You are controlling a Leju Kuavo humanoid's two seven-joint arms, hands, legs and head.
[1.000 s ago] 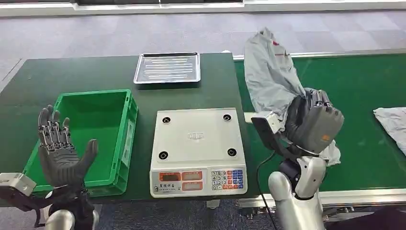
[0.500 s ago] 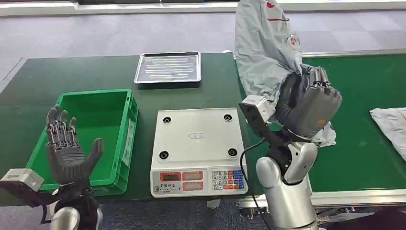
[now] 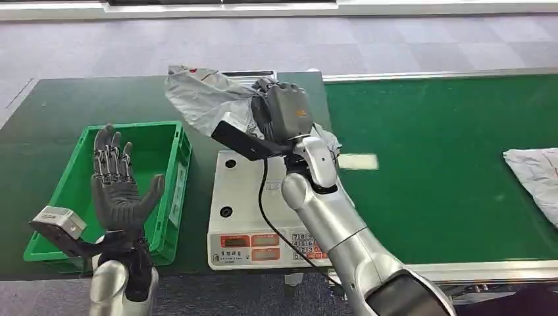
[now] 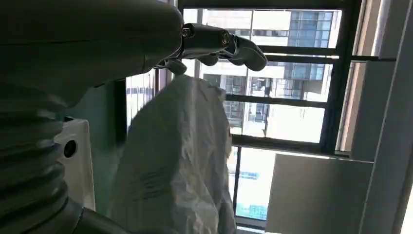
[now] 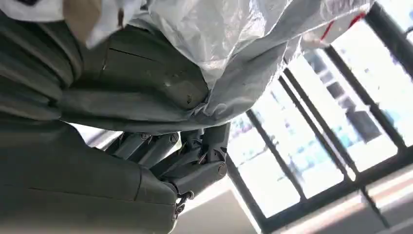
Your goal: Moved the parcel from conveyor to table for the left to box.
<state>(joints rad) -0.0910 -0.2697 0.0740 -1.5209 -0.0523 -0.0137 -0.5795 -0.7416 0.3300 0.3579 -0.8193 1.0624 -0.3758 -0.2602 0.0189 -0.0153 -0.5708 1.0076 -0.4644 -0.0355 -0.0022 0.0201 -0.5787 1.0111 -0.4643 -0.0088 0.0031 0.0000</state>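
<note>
— Right hand (image 3: 287,110) was clutching the grey parcel (image 3: 204,92), fingers wrapped round one end, up in the air above the far edge of the scale (image 3: 270,197) and near the metal tray (image 3: 263,74). What worried you?

— Most of the bag hung loose beyond the grip, toward the green box (image 3: 135,178). I judged it could slip out, or drape over the scale or the box rim when lowered to the desk (image 3: 66,99).

— And the left hand (image 3: 118,187)?

— Empty, fingers spread, pointing up beside the box. A careless drop might have landed out of its reach.

— What differed from a second before?

— The parcel had been over the conveyor (image 3: 447,145); now it had swung across above the desk. The left hand had risen slightly.
</note>
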